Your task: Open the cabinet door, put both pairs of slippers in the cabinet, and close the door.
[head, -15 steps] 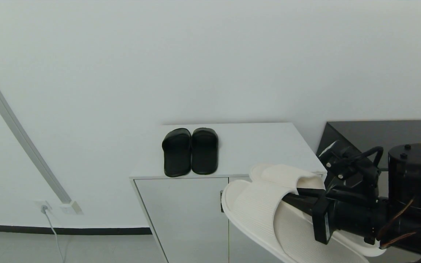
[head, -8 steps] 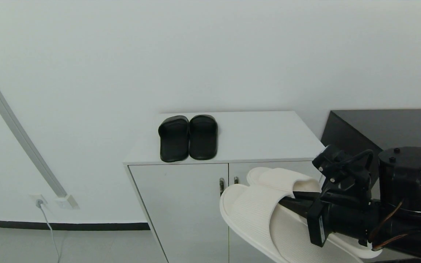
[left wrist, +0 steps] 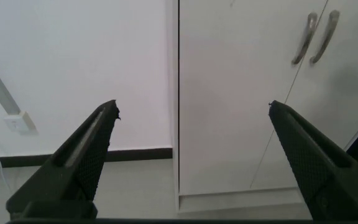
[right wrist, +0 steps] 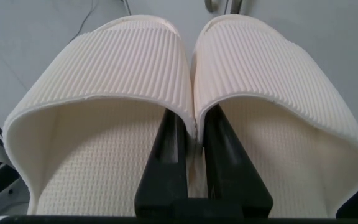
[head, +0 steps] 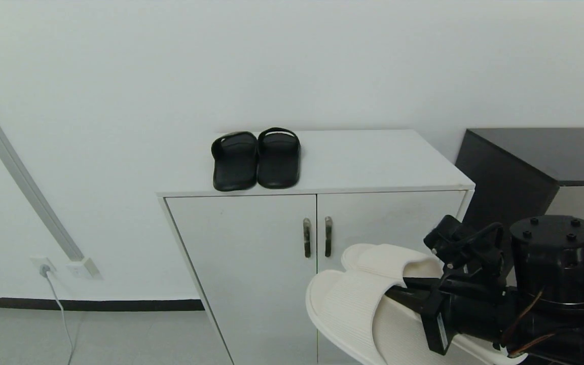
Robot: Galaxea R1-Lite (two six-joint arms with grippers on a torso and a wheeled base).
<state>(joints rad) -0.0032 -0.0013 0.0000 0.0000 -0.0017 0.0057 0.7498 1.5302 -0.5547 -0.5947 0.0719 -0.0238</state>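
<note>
A white two-door cabinet [head: 251,253] stands against the wall with both doors shut, its two dark handles [head: 316,236] side by side at the centre seam. A pair of black slippers [head: 256,158] rests on its top at the left. My right gripper [head: 404,292] is low in front of the right door, shut on a pair of white slippers [head: 368,299] pinched together by their inner sides [right wrist: 194,93]. My left gripper [left wrist: 191,124] is open and holds nothing, facing the left door [left wrist: 235,93] low down, with the handles [left wrist: 316,37] off to one side.
A black cabinet [head: 530,162] adjoins the white one on the right. A wall socket with a plugged cable [head: 43,267] and a slanted grey conduit [head: 8,162] are at the left. Grey floor [head: 84,337] lies open left of the cabinet.
The head view has dropped, so the cabinet handles now show in full. My right gripper still holds the white slippers, now sitting lower against the right door.
</note>
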